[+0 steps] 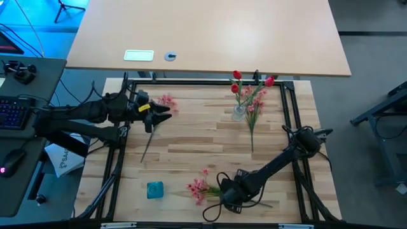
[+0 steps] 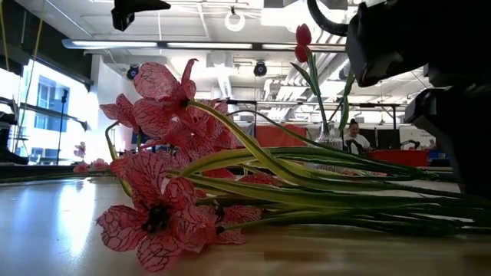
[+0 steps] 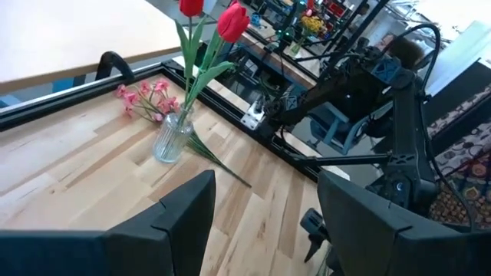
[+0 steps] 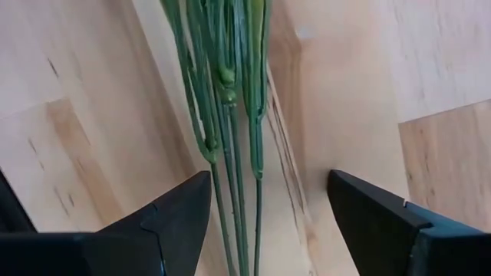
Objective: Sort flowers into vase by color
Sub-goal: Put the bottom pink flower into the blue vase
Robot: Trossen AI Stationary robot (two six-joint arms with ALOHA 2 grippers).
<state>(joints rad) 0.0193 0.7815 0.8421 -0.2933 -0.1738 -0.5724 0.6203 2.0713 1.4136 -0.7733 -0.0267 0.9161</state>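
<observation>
- High view: the light wooden slatted table [image 1: 191, 137] sits inside a black metal frame [image 1: 203, 81]. The left gripper [image 1: 152, 113] hangs over the table's left rear part, and a pink-blossom spray with a thin green stem [image 1: 166, 102] lies under and just beside it; whether its fingers grip the stem I cannot tell from here.
- A clear glass vase [image 1: 239, 113] stands at the right rear, holding only red-budded flowers [image 1: 236, 77]; some pink blossoms [image 1: 253, 105] lie beside it, their green stem [image 1: 252, 135] running along the table toward the front.
- The right gripper [image 1: 224, 196] is low over the front edge, at the stems of a bunch of pink flowers [image 1: 198, 187] lying there. A small blue square object [image 1: 154, 189] rests to the left of that bunch, apart from it.
- Low view: the pink veined blossoms [image 2: 157, 207] lie on the table up close, their green stems [image 2: 322, 195] stretching right toward a dark arm part [image 2: 430, 84]. The vase with red buds [image 2: 304, 37] stands far behind.
- Left wrist view: the left claw's two dark fingers [image 3: 180, 218] are spread wide, with nothing seen between them; the glass vase [image 3: 172, 136] and red buds [image 3: 232, 21] lie ahead.
- Right wrist view: the right claw's fingers [image 4: 173, 218] stand wide apart on either side of the green stems [image 4: 230, 115], not closed on them.
</observation>
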